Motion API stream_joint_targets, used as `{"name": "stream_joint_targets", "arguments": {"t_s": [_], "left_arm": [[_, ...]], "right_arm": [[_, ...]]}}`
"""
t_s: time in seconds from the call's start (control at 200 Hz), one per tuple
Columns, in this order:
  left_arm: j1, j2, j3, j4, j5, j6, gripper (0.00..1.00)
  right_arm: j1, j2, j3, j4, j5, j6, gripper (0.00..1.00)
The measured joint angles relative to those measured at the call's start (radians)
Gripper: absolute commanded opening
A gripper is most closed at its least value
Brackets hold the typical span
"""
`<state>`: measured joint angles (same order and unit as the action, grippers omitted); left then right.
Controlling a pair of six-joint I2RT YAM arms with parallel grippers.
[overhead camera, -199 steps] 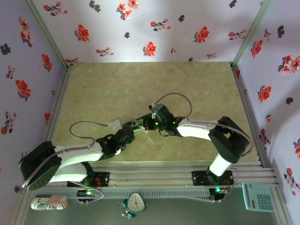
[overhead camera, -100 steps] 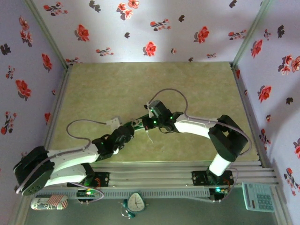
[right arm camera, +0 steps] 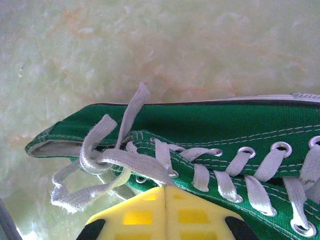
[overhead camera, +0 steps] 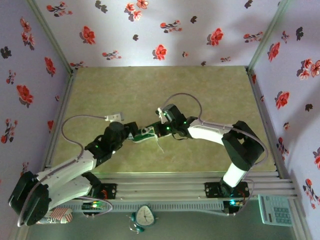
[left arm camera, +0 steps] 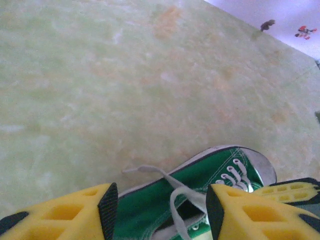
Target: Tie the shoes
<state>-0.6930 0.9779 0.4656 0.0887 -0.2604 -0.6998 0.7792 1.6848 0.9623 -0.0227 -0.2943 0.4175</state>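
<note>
**A:** One green sneaker (overhead camera: pixel 144 134) sits about mid-table (overhead camera: pixel 125 95), squeezed in between the two arms. What are the fingers up to, anyone?

**B:** From the left wrist cam, the left gripper (left arm camera: pixel 160 200) has its yellow fingers (left arm camera: pixel 65 220) spread apart. The heel end of the shoe is under the gap and neither pad is touching anything. One loose lace end (left arm camera: pixel 145 169) trails off onto the tabletop.

**A:** And the right one?

**B:** The right gripper (right arm camera: pixel 164 192) has its fingers pressed together, right up against the lacing. A strand of the white laces (right arm camera: pixel 135 162) runs from the tangle by the collar straight into the tips, so it looks pinched. There are a couple of floppy loops, nothing like a tidy bow.
</note>
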Motion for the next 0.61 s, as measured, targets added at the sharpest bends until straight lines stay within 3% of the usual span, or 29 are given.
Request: {"name": "stream_joint_targets", "arguments": {"t_s": [0.21,0.355,0.605], "left_arm": [[0.122,0.117,0.099,0.008,0.313,0.270,0.55],[0.208,0.257,0.160,0.039,0.570,0.398,0.62],[0.225,0.459,0.258,0.040,0.826,0.541,0.71]], "right_arm": [[-0.032,0.035,0.005,0.018,-0.097,0.001,0.00],[-0.050,0.038,0.004,0.044,-0.137,0.011,0.00],[-0.092,0.042,-0.015,0.121,-0.219,0.051,0.00]]}}
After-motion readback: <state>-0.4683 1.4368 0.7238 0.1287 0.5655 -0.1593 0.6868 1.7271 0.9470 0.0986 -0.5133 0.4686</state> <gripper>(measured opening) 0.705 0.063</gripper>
